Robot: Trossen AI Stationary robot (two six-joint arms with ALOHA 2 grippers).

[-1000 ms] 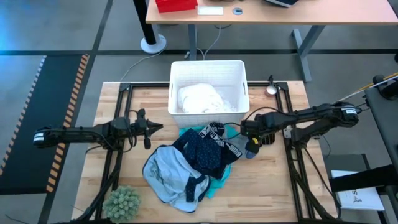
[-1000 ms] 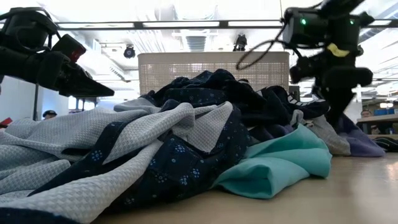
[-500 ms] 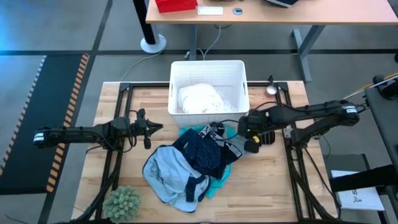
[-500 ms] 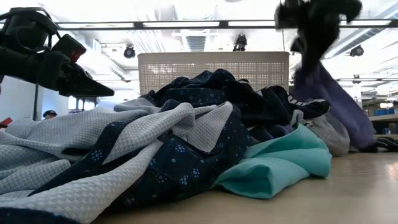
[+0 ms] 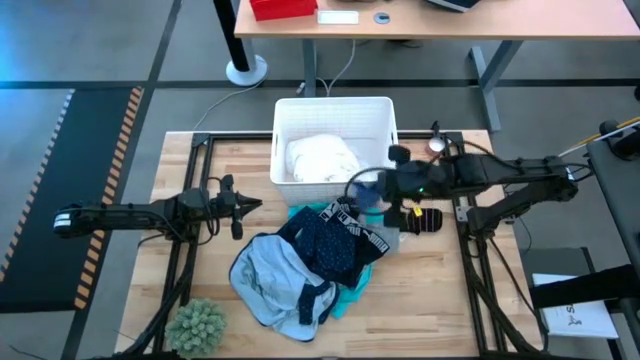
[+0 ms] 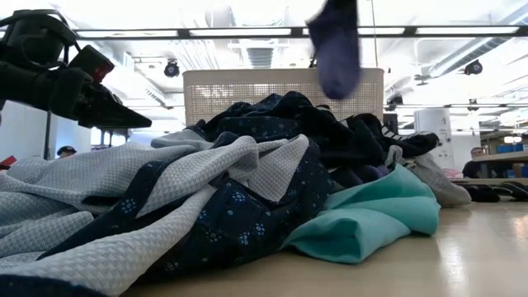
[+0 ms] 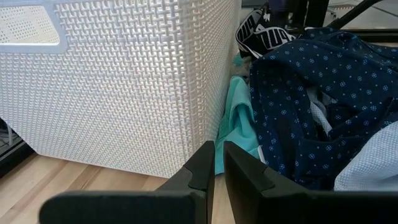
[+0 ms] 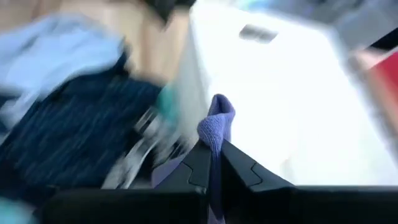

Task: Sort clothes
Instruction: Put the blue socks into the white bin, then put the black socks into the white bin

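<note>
Right gripper (image 5: pixel 378 192) clamped on a small violet-blue knit garment (image 8: pixel 216 124), possibly a sock, though the blurred wrist view leaves the exact kind unclear. Lifted clear of the table, just beside the front right corner of the white slotted plastic basket (image 5: pixel 335 108); in the low view, hanging limp (image 6: pixel 338 45) high above the heap, in front of the basket wall.

Left gripper (image 7: pixel 214 163) pinched shut on nothing, held above the wooden table (image 5: pixel 450 300) well left of the pile, pointing toward the basket's lower corner.

Inside the basket, a bunched white fabric garment (image 5: pixel 320 158). In front of the basket, the remaining heap: a navy garment with small blue dots (image 5: pixel 330 245), a light blue waffle-textured garment (image 5: pixel 268 280) spread toward the near edge, a black garment with a white lettered waistband (image 5: pixel 352 212) next to the basket, a turquoise cloth (image 6: pixel 371 216) peeking out beneath, and a grey piece (image 6: pixel 433 177) at the right fringe of the pile. A dark striped sock (image 5: pixel 425 221) lying on the table to the right of the heap, below the right arm. Fuzzy green plant-like ball (image 5: pixel 196 326) at the near left corner of the table, apart from the clothes.
</note>
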